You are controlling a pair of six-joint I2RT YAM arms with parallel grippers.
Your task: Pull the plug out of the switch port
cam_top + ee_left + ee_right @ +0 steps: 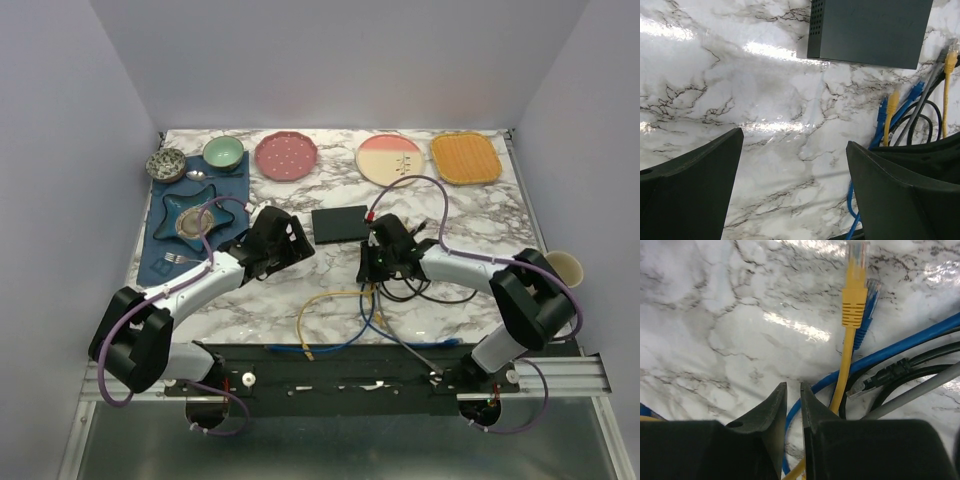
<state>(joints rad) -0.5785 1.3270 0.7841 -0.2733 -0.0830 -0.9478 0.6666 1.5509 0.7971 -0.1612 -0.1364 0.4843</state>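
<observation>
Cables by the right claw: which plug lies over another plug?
The yellow plug. It partly covers the blue plug right beside it, while the black cable's plug lies apart, nearer the right claw.

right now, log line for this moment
left gripper open near switch | right gripper nearly closed over cables, grip unclear | yellow plug loose on table

No legible text, labels, brands, numbers or signs in any view. The switch (870,30) shows a plain black top and side with no print that can be made out. The yellow plug (854,295) seen close by the right wrist camera has no readable marking.
</observation>
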